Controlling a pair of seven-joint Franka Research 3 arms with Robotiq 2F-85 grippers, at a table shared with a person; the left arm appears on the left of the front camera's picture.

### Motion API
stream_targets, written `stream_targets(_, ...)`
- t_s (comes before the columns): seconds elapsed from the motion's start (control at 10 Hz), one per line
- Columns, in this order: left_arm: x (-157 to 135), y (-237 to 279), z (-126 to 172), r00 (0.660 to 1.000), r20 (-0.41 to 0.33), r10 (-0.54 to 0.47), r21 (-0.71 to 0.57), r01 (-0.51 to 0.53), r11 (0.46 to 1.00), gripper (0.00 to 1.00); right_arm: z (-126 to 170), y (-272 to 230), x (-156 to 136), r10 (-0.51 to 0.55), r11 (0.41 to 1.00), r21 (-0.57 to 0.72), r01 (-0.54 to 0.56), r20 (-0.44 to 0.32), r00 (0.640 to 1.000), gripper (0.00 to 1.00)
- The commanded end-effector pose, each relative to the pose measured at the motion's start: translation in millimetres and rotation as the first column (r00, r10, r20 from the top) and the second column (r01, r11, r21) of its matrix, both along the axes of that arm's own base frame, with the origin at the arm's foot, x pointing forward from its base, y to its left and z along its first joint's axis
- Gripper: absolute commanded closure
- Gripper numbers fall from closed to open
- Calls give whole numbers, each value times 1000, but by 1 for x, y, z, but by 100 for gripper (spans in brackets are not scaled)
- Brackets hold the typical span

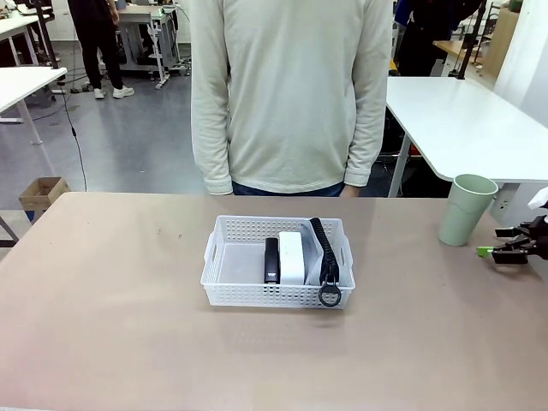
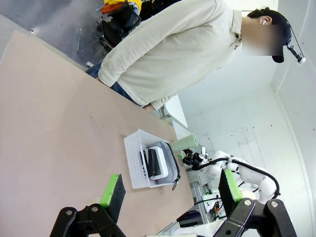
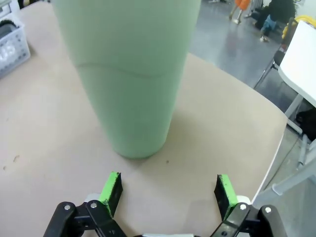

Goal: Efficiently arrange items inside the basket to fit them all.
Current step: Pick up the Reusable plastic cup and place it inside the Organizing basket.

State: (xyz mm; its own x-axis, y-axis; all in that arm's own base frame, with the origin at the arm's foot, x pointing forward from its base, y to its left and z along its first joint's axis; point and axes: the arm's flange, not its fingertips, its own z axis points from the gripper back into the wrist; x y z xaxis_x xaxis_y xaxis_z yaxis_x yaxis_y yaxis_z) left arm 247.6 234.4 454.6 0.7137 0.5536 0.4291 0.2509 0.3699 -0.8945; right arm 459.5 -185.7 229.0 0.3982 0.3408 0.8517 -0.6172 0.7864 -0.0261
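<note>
Pale brown tabletop (image 1: 111, 300) runs smooth and matte across the front view. A person (image 1: 291, 94) in a cream sweater stands at its far edge, in front of white benches and a grey floor.

In the left wrist view the left gripper (image 2: 170, 190) hangs high over the table with its green pads spread wide and nothing between them. It is well apart from the basket (image 2: 136, 165) at that frame's lower middle.

At the centre of the front view sits the basket (image 1: 248, 294), shallow white plastic with lattice walls and cut-out handles. Its left part is bare floor. Next comes the small black stapler (image 1: 271, 259), lying lengthwise, front to back. The white boxy block (image 1: 291, 257) is pressed against its right side. The grey soft pouch (image 1: 324, 253) stands on edge along the right wall, black zipper uppermost and ring pull hanging over the near rim.

Upper right of the basket, and well apart from it, the pale green plastic cup (image 1: 467, 210) stands upright on the table, mouth up and long axis vertical. It is smooth and slightly tapered. The right gripper (image 1: 501, 242) sits just beside it at the frame's right edge, so the right arm is clearly the nearer one.

In the right wrist view the cup (image 3: 133, 74) stands straight ahead of the right gripper (image 3: 168, 186). The jaws are wide apart and empty, and the cup's base lies just beyond the pads (image 3: 112, 186) without touching them. A short advance should bracket the base. The cup would probably go into the basket's free left part.
</note>
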Motion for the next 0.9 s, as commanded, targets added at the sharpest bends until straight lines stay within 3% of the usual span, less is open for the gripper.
stream_targets(0.0,0,-2,-1,999,33,-1,-4,1,1000,0,-15,-3,11,4,998,64,-8,54,999,0)
stream_targets(0.4,0,-2,-1,999,33,-1,-4,1,1000,0,-21,14,23,48,993,100,-62,135,990,0)
stream_targets(0.8,0,-2,-1,999,33,-1,-4,1,1000,0,-22,29,25,129,975,163,-150,130,983,0)
